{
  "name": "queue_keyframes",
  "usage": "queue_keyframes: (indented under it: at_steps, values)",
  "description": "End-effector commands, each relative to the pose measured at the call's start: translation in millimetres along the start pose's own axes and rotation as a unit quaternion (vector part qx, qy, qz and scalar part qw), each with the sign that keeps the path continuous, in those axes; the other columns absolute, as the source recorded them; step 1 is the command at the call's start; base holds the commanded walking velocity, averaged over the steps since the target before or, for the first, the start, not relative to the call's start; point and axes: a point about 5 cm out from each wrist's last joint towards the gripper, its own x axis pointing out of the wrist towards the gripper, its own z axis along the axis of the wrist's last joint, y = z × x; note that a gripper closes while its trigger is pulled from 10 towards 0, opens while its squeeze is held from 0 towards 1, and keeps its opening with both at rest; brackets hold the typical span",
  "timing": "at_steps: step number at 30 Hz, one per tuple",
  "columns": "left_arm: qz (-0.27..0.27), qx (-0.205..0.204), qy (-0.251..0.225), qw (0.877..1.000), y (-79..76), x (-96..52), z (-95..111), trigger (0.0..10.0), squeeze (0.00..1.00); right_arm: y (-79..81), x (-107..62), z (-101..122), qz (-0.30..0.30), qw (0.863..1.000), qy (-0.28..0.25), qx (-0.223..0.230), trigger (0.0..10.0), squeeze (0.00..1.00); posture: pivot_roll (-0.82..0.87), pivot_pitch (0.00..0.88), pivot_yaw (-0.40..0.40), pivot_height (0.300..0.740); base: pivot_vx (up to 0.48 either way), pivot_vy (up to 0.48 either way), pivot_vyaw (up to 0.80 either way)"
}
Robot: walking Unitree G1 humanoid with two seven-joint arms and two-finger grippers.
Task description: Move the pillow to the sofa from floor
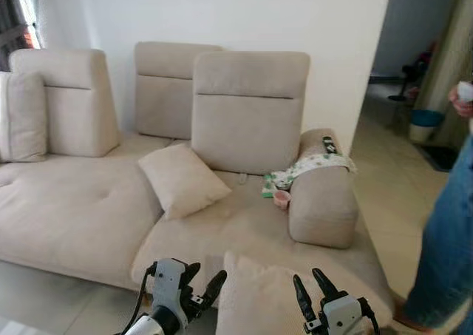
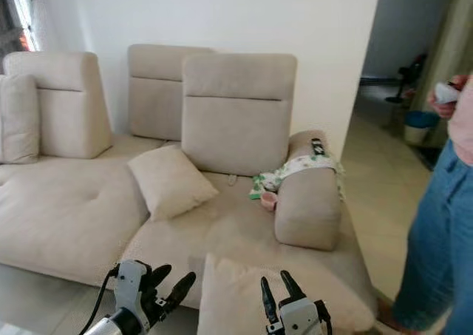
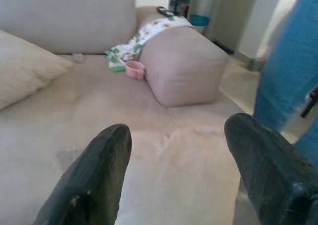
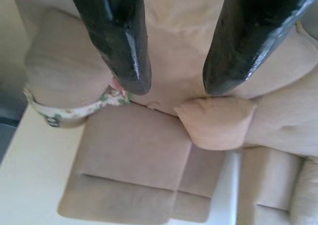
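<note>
The pillow [image 1: 259, 294] lay at the sofa [image 1: 89, 217] seat's front edge, between the spread left gripper [image 1: 198, 279] and spread right gripper [image 1: 310, 289] (neither touched it).

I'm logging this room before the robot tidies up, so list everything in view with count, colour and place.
Sofa: one, beige, along the white wall.
Pillows: three, beige; one at the seat's front edge between the grippers, one mid-seat against the backrest, one at the far left end.
Armrest bolster: one, beige, right end of the seat.
Patterned cloth: one, white and green, draped over the bolster.
Remote: one, black, on the bolster's top.
Cup: one, pink, on the seat beside the bolster.
Person: one, blue jeans, standing at right.
Left gripper: black fingers, open.
Right gripper: black fingers, open.
</note>
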Motion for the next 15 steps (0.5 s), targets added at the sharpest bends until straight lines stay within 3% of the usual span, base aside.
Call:
queue_keyframes:
  at_steps: [1, 15]
  values:
    - [0.003, 0.007, 0.010, 1.000, 0.3, -1.7, -3.8, 10.0, 0.00, -0.5, 1.3, -1.2, -0.002, 1.000, 0.001, 0.004, 10.0, 0.00, 0.05, 0.000, 0.056, 0.575, 0.000, 0.000, 0.00]
    - [0.000, 0.009, 0.006, 1.000, -0.7, 1.8, -2.8, 10.0, 0.00, -6.4, -0.6, -5.2, -0.008, 1.000, 0.010, 0.004, 10.0, 0.00, 0.04, 0.000, 0.056, 0.530, 0.000, 0.000, 0.00]
